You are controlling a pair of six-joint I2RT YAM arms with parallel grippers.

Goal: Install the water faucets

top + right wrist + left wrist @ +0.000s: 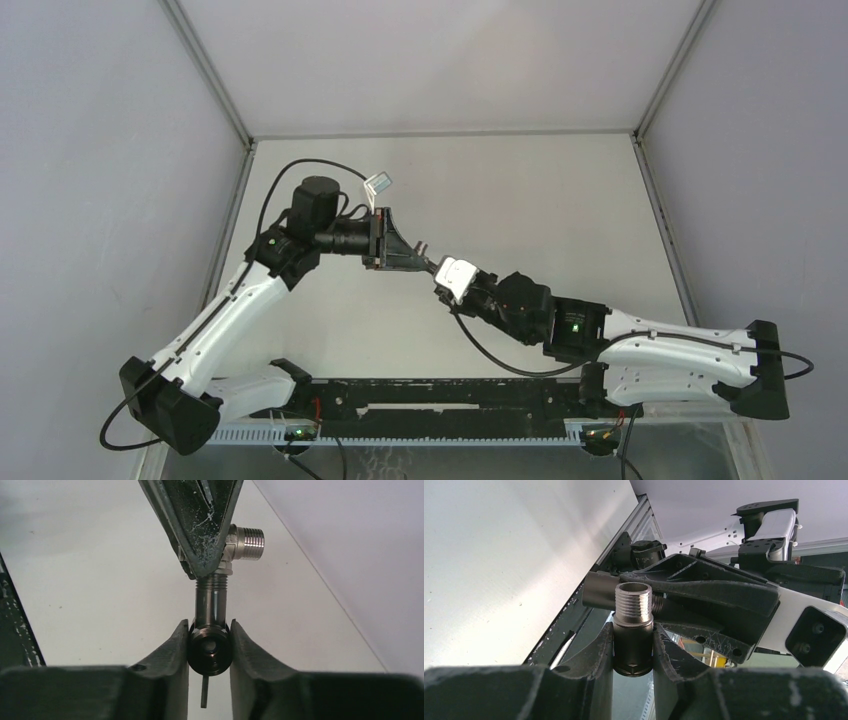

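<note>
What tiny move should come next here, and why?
Probably a twist of the right gripper to screw the dark tap piece deeper: its threads show bare just below the silvery fitting clamped in the left gripper, and both parts look lined up.

Top view: fitting (422,246) a mere speck, too small to read. Right wrist: my left end effector (201,571) covers most of the fitting and its joint with the tap piece (210,605). Lever (204,692) blurred, upper end out of sight.
</note>
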